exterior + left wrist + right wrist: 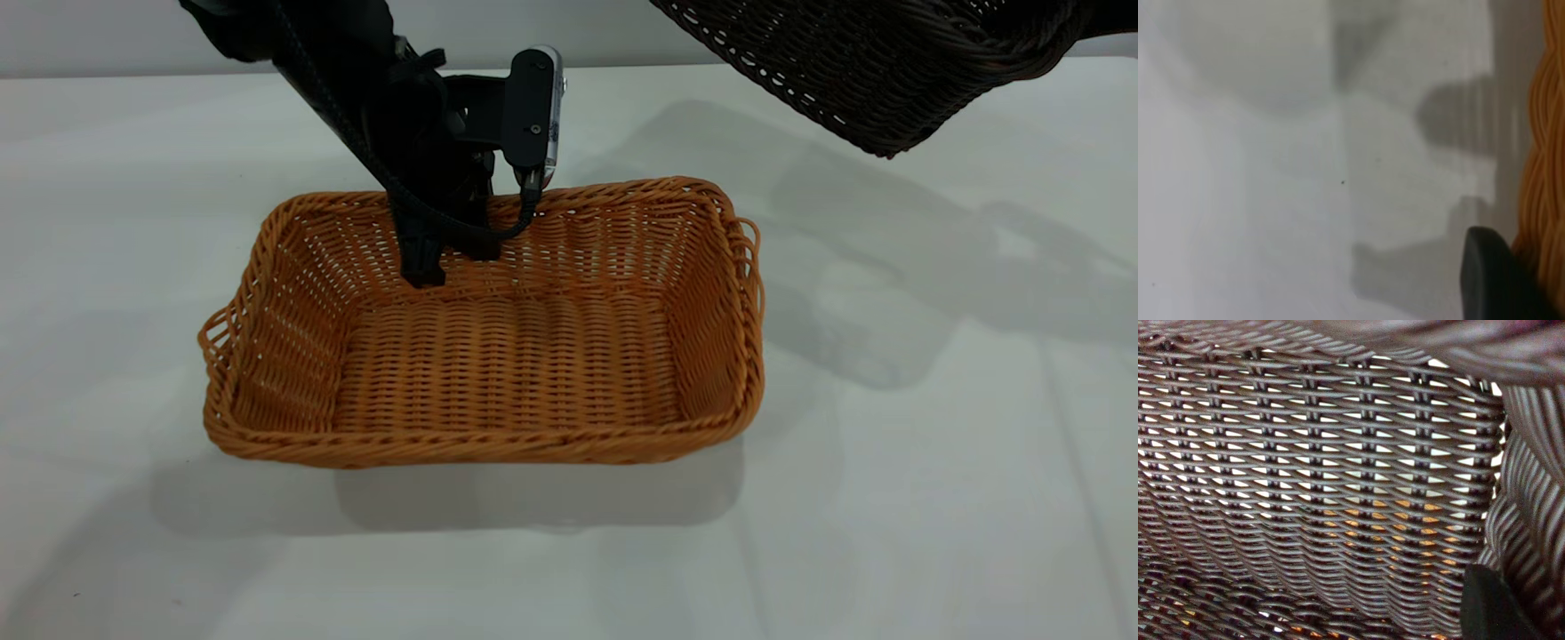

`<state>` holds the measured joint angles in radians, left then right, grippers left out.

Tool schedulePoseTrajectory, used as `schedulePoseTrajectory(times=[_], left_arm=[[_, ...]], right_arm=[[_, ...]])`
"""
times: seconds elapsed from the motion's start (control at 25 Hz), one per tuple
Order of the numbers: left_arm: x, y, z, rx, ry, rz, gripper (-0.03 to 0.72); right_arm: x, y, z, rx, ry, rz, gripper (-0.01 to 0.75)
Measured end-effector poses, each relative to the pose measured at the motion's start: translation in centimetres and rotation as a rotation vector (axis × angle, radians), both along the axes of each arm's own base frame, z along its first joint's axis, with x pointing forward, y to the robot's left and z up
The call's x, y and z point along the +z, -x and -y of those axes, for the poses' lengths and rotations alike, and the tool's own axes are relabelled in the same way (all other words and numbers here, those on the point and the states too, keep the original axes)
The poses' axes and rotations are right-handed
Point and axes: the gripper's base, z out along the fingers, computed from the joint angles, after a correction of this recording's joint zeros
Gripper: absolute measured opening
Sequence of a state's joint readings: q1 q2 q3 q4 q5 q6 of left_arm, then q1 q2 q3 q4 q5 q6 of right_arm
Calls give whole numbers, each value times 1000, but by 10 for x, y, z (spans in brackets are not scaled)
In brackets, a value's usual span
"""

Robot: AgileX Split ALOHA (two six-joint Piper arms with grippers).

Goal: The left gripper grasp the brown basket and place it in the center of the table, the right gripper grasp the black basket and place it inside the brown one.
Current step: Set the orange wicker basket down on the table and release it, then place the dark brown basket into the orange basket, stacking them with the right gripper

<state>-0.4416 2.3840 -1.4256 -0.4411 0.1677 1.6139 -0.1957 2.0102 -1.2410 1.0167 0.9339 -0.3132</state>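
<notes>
White worktop (933, 498) carries the brown basket (498, 356) at its center, the left gripper (444, 258) fingers closed on its 12 o'clock rim, while the black basket (871, 62) hangs at 2 o'clock, apparently gripped by the unseen right gripper, and must next lower inside.

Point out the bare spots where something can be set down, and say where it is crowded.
Free: the floor of the brown basket, empty; bare table right of it, left of it, and along the near edge. Crowded: the basket's far wall, where the left gripper straddles the rim, and the upper right, where the black basket hangs tilted in the air.
</notes>
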Motion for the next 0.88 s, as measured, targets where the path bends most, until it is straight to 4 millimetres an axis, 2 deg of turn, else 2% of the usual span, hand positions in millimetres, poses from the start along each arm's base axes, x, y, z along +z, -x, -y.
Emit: schedulePoseTrajectory(times=[0.24, 0.4, 0.56, 0.68, 0.84, 0.88], left_arm=[[1, -8, 1, 62, 35, 75, 378], [23, -10, 5, 59, 59, 116, 498], [81, -3, 10, 19, 113, 101, 518], [143, 15, 9, -10, 166, 54, 505], [241, 59, -5, -85, 216, 46, 470], [259, 70, -9, -104, 221, 48, 463]], right_arm=[[2, -1, 0, 8, -6, 4, 90], [12, -8, 1, 15, -4, 40, 92], [29, -18, 1, 44, -15, 87, 92], [40, -22, 0, 63, -24, 114, 92], [44, -25, 1, 69, -25, 128, 92], [44, -25, -2, 78, -23, 126, 92]])
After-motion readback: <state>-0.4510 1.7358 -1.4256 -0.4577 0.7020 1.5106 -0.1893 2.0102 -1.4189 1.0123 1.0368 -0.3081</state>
